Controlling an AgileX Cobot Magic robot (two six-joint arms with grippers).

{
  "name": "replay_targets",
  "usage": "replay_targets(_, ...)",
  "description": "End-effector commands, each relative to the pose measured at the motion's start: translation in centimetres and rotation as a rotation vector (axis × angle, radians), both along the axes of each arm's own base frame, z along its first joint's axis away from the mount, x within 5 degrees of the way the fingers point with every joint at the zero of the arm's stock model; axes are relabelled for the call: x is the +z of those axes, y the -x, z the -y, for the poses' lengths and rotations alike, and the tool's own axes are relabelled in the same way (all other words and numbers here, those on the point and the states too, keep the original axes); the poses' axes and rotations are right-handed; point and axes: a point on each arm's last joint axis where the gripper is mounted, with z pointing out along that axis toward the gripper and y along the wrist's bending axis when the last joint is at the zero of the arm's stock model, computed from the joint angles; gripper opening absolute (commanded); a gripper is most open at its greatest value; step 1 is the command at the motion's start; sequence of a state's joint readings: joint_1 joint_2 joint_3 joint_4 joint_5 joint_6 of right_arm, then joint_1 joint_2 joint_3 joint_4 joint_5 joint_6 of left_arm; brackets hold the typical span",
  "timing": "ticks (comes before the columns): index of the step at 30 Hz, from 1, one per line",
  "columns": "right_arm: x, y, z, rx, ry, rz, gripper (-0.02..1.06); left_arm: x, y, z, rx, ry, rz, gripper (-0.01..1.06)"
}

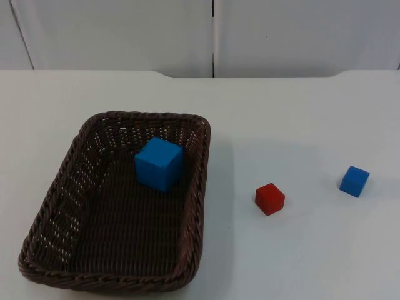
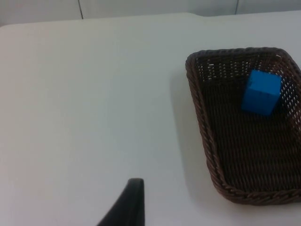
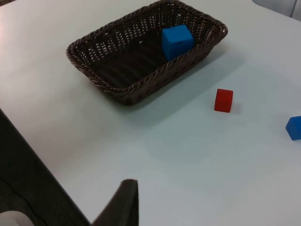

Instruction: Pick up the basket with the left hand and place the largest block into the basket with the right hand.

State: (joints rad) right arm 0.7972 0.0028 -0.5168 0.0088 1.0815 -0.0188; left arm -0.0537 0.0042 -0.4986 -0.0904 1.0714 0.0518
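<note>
A dark brown woven basket (image 1: pixel 37 237) rests on the white table at the left, also in the left wrist view (image 2: pixel 200 122) and the right wrist view (image 3: pixel 94 70). The large blue block (image 1: pixel 159 164) sits inside it toward its far end (image 2: pixel 261 92) (image 3: pixel 177 41). A small red block (image 1: pixel 270 199) (image 3: pixel 223 100) and a small blue block (image 1: pixel 354 181) (image 3: pixel 294 127) lie on the table right of the basket. One black fingertip (image 2: pixel 126 205) of the left gripper hangs over bare table left of the basket. A black fingertip (image 3: pixel 120 203) of the right gripper is well back from the basket and blocks.
The white table (image 1: pixel 300 112) ends at a grey partition wall (image 1: pixel 212 34) at the back. The table's edge (image 3: pixel 42 165) runs past the right gripper, with dark floor beyond it.
</note>
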Motion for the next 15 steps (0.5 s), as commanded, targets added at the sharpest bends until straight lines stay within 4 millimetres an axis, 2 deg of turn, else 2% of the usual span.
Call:
replay_targets(1,0.01,0.0,0.03,-0.001,-0.005,0.004,1.05,-0.12,0.02,-0.03,0.013,0.0,-0.002,1.05)
replay_targets(8,0.01,0.02,0.01,0.001,-0.008,0.001,1.05,-0.12,-0.03,-0.01,0.094,-0.001,-0.002,1.05)
replay_targets(15,0.01,0.02,0.01,0.001,-0.008,0.001,1.05,-0.12,-0.03,-0.01,0.096,-0.001,-0.002,1.05)
